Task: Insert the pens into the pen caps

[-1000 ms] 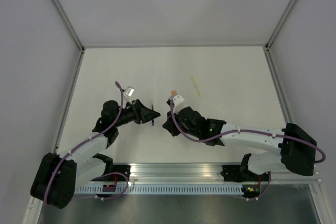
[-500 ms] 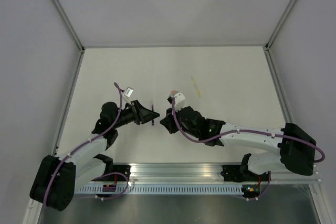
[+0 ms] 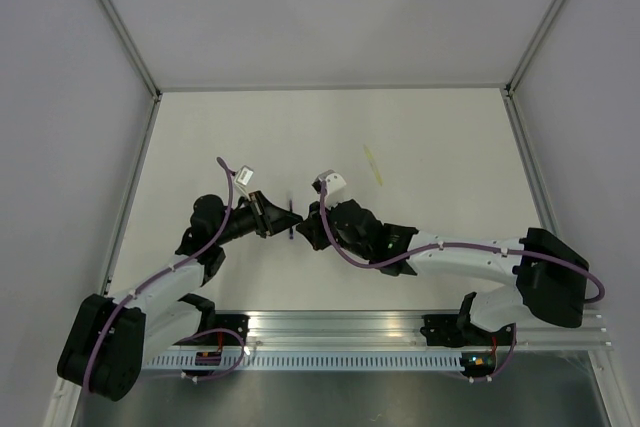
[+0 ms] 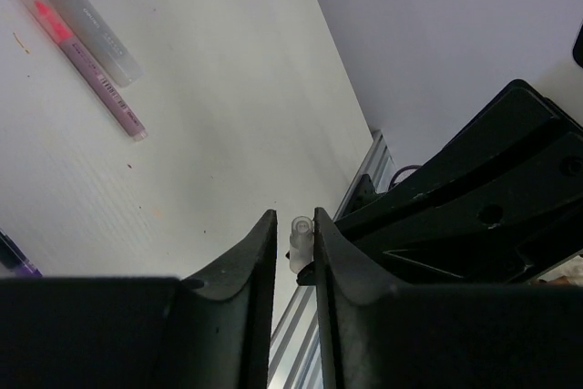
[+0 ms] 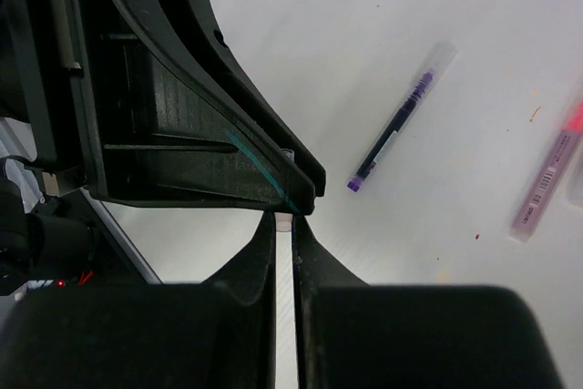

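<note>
Two tools meet over the middle of the white table (image 3: 430, 127). The right tool (image 5: 283, 225) has its fingers almost together, clamped on one small clear cap (image 4: 299, 238). The left tool (image 4: 293, 218) stands narrowly apart around that same cap, and I cannot tell whether it grips it. Four pens lie loose on the table. A purple pen (image 5: 399, 122) is just beside the tools. A pink pen (image 4: 96, 75) and an orange-tipped pen (image 4: 86, 11) lie side by side. A yellow pen (image 3: 372, 164) lies farther off.

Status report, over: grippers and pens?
Right gripper shut on clear tube. Left gripper jaws narrow around same tube, grip unconfirmed. Purple pen, pink pen lying loose; nothing blocking.
</note>
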`<state>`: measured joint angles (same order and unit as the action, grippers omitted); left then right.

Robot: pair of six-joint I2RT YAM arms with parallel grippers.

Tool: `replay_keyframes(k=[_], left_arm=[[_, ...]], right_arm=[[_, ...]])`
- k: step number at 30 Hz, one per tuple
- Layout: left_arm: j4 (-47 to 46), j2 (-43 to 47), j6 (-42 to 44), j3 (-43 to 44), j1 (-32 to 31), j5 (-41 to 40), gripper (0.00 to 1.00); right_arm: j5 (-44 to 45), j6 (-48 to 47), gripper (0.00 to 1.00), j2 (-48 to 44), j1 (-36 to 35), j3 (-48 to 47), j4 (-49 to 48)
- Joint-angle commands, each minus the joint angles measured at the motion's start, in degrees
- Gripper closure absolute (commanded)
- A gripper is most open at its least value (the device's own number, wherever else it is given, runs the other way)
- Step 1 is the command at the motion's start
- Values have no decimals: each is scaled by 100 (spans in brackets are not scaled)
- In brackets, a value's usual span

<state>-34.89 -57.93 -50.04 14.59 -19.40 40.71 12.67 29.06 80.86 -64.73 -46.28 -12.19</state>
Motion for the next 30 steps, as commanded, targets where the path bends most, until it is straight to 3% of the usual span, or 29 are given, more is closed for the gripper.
replay_keyframes(k=[1, 2, 5, 7, 10, 11, 15, 20, 22, 25, 30], left_arm=[[-325, -78, -76, -26, -3, 174, 74], [-325, -78, -67, -35, -3, 166, 76], [-255, -69, -50, -18, -3, 139, 95], [-202, -78, -32, 0, -3, 69, 98], [-79, -87, 99, 52, -3, 16, 98], [-18, -78, 143, 79, 6, -1, 98], [202, -78, 267, 132, 6, -45, 98], [913, 115, 723, 334, 33, -352, 98], [1203, 255, 899, 378, 41, -572, 98], [1441, 414, 1092, 404, 41, -818, 98], [1758, 608, 1198, 404, 41, -1056, 98]], right_arm=[[131, 109, 100, 61, -22, -259, -398], [131, 109, 100, 70, -31, -276, -390], [105, 91, 100, 131, -22, -355, -294], [69, 56, 98, 149, -22, -408, -232], [43, -31, 81, 158, -22, -452, 13], [52, -41, 68, 141, -22, -461, 128], [34, -32, 50, -148, -22, -189, 541], [779, 258, 47, -886, 65, 85, 1822], [1246, 346, 47, -940, 494, -143, 2428], [966, 145, 49, -774, 1548, -581, 2851], [676, -716, 49, 385, 2683, -1610, 3047]])
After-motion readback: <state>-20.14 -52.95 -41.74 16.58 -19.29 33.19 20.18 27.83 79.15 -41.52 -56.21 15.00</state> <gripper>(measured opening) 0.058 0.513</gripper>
